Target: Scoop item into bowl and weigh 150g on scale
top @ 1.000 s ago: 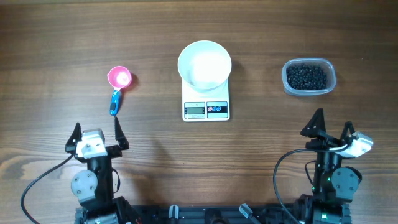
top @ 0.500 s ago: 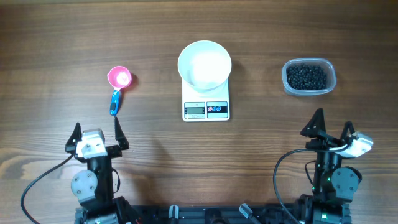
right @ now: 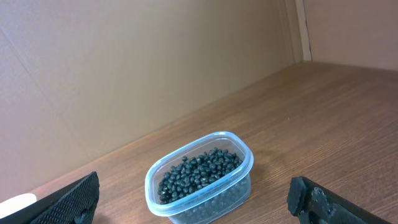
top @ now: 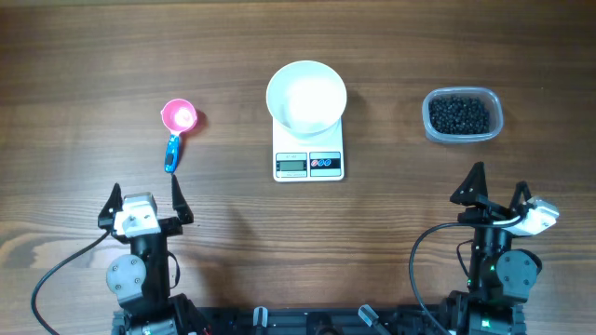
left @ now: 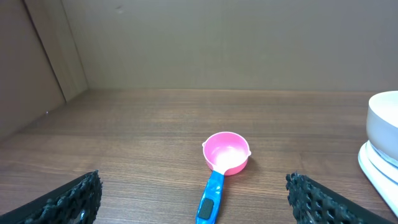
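Observation:
The white bowl [top: 306,96] stands empty on the white scale [top: 308,160] at the table's middle. Small dark round pieces, the item [top: 457,113], fill a clear plastic container [top: 492,127] at the right; the right wrist view shows the item [right: 198,171] ahead of the open right gripper [right: 193,208]. A pink scoop with a blue handle [top: 177,127] lies at the left, and in the left wrist view the scoop [left: 221,163] lies ahead of the open left gripper [left: 193,202]. From overhead, the left gripper [top: 144,198] and right gripper [top: 497,189] hover near the front edge, both holding nothing.
A brown wall rises behind the wooden table [top: 93,56]. The bowl's edge [left: 382,118] shows at the right of the left wrist view. Cables run from both arm bases at the front edge.

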{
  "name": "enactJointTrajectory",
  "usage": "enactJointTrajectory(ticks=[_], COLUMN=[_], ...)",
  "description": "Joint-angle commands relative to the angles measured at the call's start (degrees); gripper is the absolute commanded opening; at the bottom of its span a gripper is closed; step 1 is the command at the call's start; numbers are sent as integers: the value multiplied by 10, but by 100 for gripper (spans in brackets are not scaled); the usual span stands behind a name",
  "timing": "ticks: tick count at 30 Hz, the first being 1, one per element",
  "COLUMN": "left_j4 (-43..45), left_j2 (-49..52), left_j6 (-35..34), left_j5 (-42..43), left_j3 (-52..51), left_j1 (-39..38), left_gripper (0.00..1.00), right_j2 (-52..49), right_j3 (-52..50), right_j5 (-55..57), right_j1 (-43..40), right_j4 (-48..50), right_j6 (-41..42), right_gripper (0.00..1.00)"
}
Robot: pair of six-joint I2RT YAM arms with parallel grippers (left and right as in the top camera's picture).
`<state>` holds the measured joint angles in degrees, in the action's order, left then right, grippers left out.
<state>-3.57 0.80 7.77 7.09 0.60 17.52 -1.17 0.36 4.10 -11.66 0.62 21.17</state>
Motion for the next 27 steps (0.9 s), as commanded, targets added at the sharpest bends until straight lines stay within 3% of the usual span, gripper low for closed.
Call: enactJointTrajectory(ticks=[1, 27], left_j4=[-3, -3], left_j2=[-4, -4], left_j6=[-7, -7], left_j5=[-6, -6], left_j3=[-3, -3], left_j1=[-3, -3], left_gripper=[100, 100], right_j2=[4, 4], right_j3=[-1, -1], right_j5=[-2, -2], right_j1=[2, 2], right_j4=[1, 1], right_j6=[4, 4], right_gripper=[100, 100])
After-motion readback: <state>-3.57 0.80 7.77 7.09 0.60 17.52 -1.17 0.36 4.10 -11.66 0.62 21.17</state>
